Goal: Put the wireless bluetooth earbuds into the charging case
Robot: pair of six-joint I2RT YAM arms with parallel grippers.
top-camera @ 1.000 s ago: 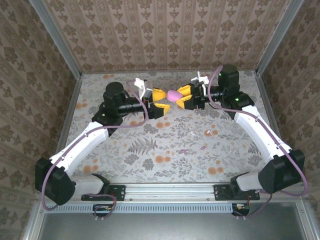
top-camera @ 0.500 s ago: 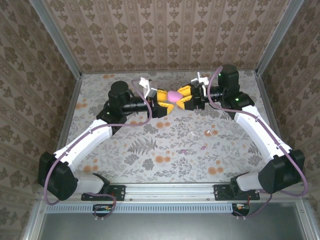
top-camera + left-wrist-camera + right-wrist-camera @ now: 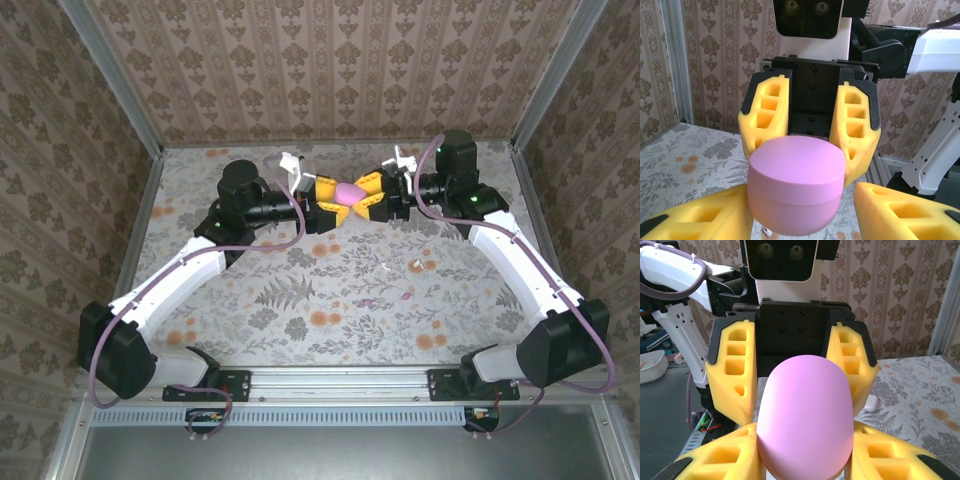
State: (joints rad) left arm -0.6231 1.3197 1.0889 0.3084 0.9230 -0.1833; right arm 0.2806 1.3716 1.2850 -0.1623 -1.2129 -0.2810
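Finds case shut, clamped in right gripper, left gripper flanking case, contact unconfirmed; judges lid-opening stage, requiring firm opposed grip next.

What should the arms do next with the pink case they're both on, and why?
Probably pry the lid up with the left gripper. The charging case is closed, seam unbroken, clamped off the table in the right gripper, and the left fingers bracket it. A white earbud lies loose on the table, so nothing can go in until it opens.
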